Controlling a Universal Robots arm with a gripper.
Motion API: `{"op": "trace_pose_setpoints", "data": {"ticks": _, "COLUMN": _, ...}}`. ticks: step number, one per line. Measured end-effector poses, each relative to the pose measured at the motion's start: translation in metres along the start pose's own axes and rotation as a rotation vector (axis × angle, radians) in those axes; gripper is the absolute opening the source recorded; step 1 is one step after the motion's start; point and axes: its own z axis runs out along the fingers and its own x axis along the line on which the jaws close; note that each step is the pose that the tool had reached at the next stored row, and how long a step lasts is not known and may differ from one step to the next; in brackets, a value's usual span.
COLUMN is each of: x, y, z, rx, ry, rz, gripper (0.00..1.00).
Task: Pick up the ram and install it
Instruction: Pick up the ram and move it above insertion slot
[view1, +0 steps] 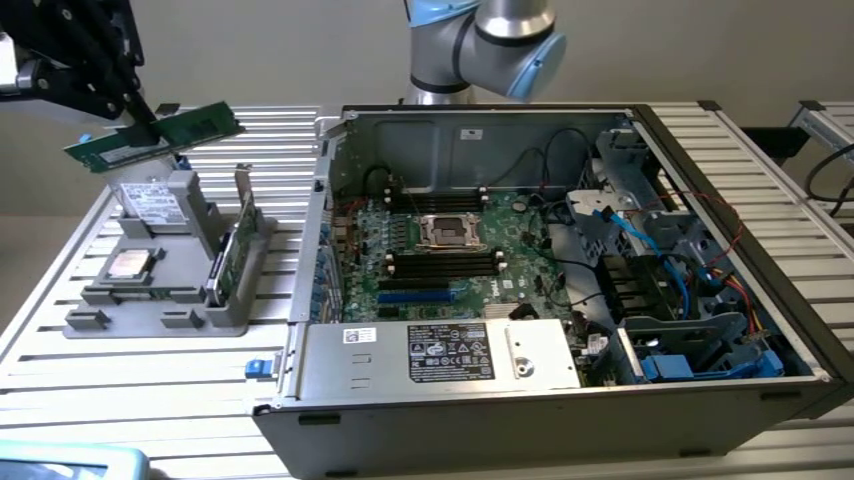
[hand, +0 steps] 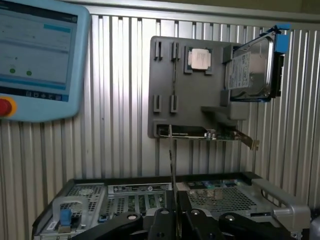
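Pincer (view1: 139, 131) closed narrowly on the ram (view1: 200, 123) — stick tilted in the air, clear of the grey holder (view1: 140, 305).

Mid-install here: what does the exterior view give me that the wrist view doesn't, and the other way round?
Exterior view: the ram's flat green face, gripped in the claw, and the motherboard with its black slots inside the open case.
Wrist view: the pendant's lit screen and red button, and the ram seen edge-on as a thin line.
Both: the grey holder carrying the processor chip, hard drive and upright card.
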Motion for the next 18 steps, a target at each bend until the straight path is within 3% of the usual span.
{"op": "trace_pose_setpoints", "data": {"ticks": 4, "x": 0.0, "y": -0.0178, "z": 0.0003, "rx": -0.0002, "ry": -0.0225, "rz": 0.002, "gripper": 0.15}}
{"op": "trace_pose_setpoints", "data": {"ticks": 6, "x": 0.001, "y": -0.0257, "z": 0.0008, "rx": -0.0004, "ry": -0.0305, "rz": 0.003, "gripper": 0.15}}
{"op": "trace_pose_setpoints", "data": {"ticks": 8, "x": 0.002, "y": -0.0301, "z": 0.0011, "rx": -0.0017, "ry": -0.0317, "rz": 0.003, "gripper": 0.15}}
{"op": "trace_pose_setpoints", "data": {"ticks": 11, "x": 0.002, "y": -0.0302, "z": 0.0013, "rx": -0.0019, "ry": -0.0315, "rz": 0.003, "gripper": 0.15}}
{"op": "trace_pose_setpoints", "data": {"ticks": 12, "x": 0.002, "y": -0.0305, "z": 0.0015, "rx": -0.0073, "ry": -0.0315, "rz": 0.004, "gripper": 0.15}}
{"op": "trace_pose_setpoints", "data": {"ticks": 14, "x": 0.002, "y": -0.0308, "z": 0.0018, "rx": -0.0337, "ry": -0.0308, "rz": 0.008, "gripper": 0.15}}
{"op": "trace_pose_setpoints", "data": {"ticks": 15, "x": 0.003, "y": -0.0308, "z": 0.002, "rx": -0.0426, "ry": -0.0307, "rz": 0.011, "gripper": 0.15}}
{"op": "trace_pose_setpoints", "data": {"ticks": 17, "x": 0.003, "y": -0.0309, "z": 0.0023, "rx": -0.0538, "ry": -0.0286, "rz": 0.018, "gripper": 0.15}}
{"op": "trace_pose_setpoints", "data": {"ticks": 18, "x": 0.003, "y": -0.0311, "z": 0.0025, "rx": -0.0563, "ry": -0.0272, "rz": 0.021, "gripper": 0.15}}
